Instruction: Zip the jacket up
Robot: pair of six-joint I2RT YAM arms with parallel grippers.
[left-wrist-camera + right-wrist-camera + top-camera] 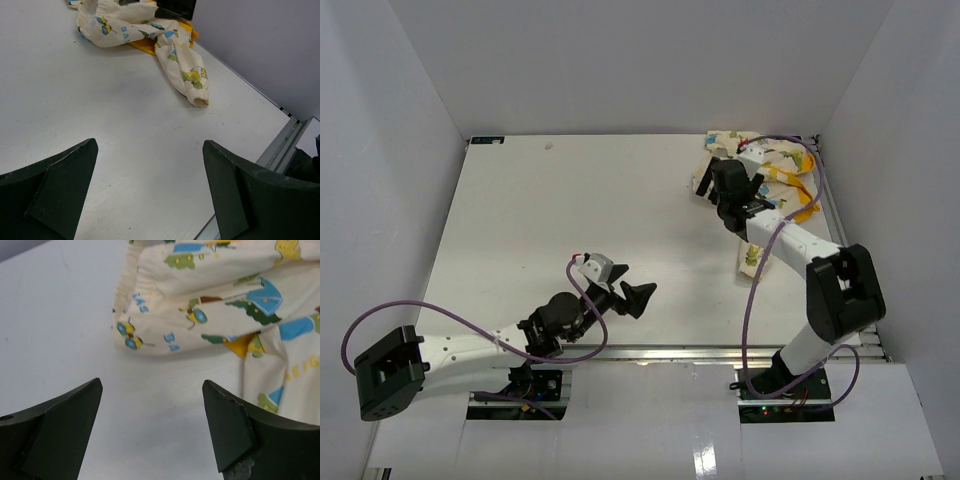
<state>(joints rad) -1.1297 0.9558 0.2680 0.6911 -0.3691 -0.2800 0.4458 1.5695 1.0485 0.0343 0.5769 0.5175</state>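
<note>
Well, you can't see the zip: jacket [215, 285] = crumpled soft cream cloth, partly under right arm [792, 240]. Left gripper [150, 190] & right gripper [152, 425] gape wide, nothing held.

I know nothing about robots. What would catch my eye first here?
A crumpled cream jacket with cartoon prints and yellow-orange lining, bunched in the far right corner of the white table. The right gripper hovers open at its edge, while the left gripper hangs open over bare table near the front, far from the jacket.
</note>
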